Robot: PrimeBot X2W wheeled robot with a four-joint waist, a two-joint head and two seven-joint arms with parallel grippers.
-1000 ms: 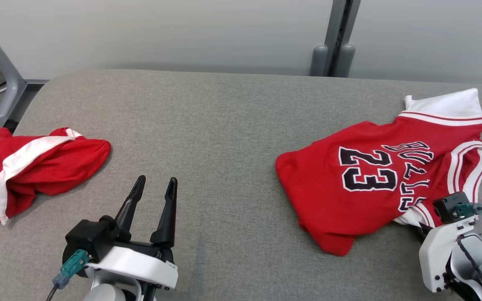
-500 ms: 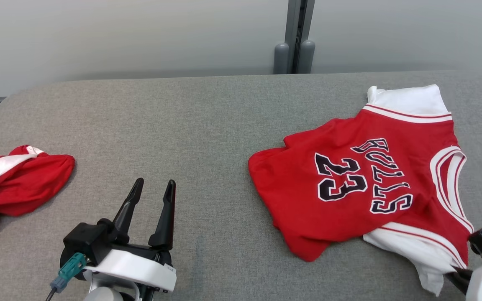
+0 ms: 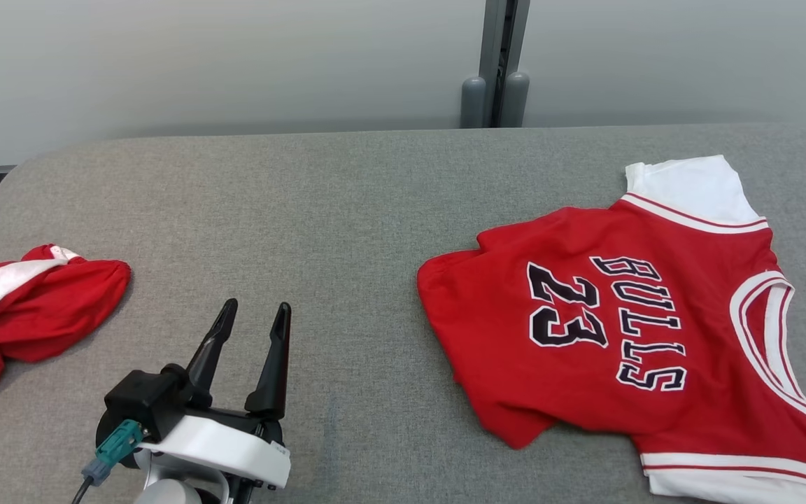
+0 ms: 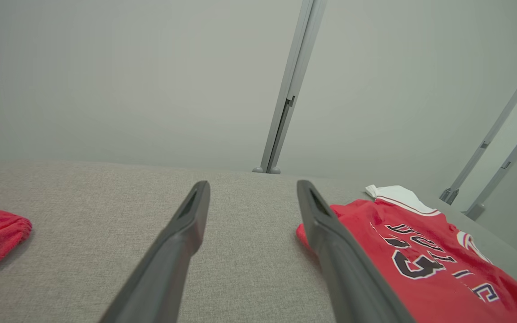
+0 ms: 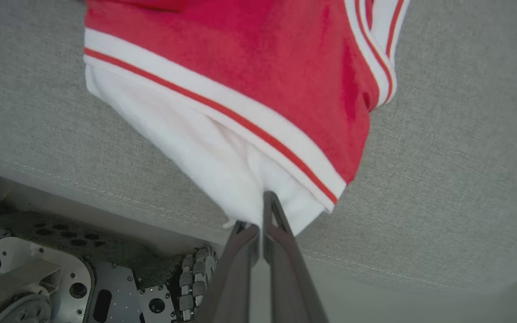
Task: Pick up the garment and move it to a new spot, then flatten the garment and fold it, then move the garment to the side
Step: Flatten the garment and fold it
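At the near right edge of the desk [image 3: 347, 210], pinches the white hem of the jersey [image 3: 620, 329] in the clenched right gripper [image 5: 258, 215]; holds the left gripper [image 3: 256, 308] spread and empty, well apart; seems to have the jersey placed and nearly flat on the desk's right half; leaves folding and moving aside undone; ignores a second red garment [image 3: 32, 308] far left.

My left claw [image 3: 257, 306] has two long black tapered fingers on a black block, a white wrist shell [image 3: 214, 448], and a teal plug [image 3: 115, 448] with dark cable.
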